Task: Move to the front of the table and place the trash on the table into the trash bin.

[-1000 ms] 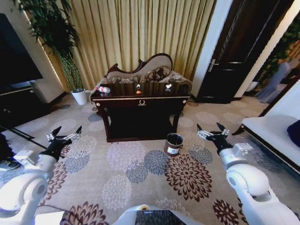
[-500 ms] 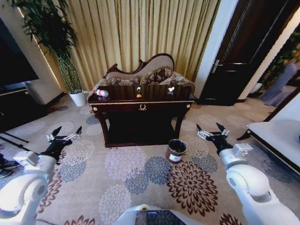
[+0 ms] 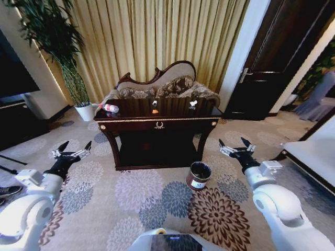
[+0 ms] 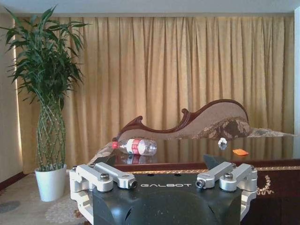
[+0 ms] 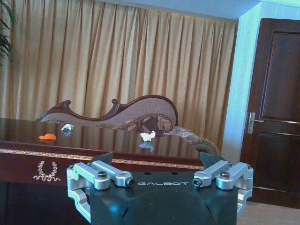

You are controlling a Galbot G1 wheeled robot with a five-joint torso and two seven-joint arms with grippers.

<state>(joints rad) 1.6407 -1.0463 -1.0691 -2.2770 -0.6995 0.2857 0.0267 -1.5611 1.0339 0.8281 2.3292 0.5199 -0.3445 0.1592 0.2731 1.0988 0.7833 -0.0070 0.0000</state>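
Closer than a second earlier, the large dark glossy wooden table [image 3: 157, 124] with the gold emblem on its drawer had grown in our head view and slid lower, so we read the shift as our base driving forward, not the furniture moving. On its tabletop the clear plastic bottle with the red label [image 3: 109, 108] lay on its side at the left end, the tiny orange scrap [image 3: 155, 111] sat near the middle of the front edge, and a small white scrap [image 3: 193, 104] lay towards the right end. Just off the table's front right leg, the small round dark brown trash bin [image 3: 199, 175] stood on the flowered carpet [image 3: 157, 198], nearer to us than before. We held our left gripper [image 3: 71, 153] and right gripper [image 3: 235, 150] out low at either side, both spread wide and carrying nothing. We judged the approach nearly done, with no trash yet picked up.
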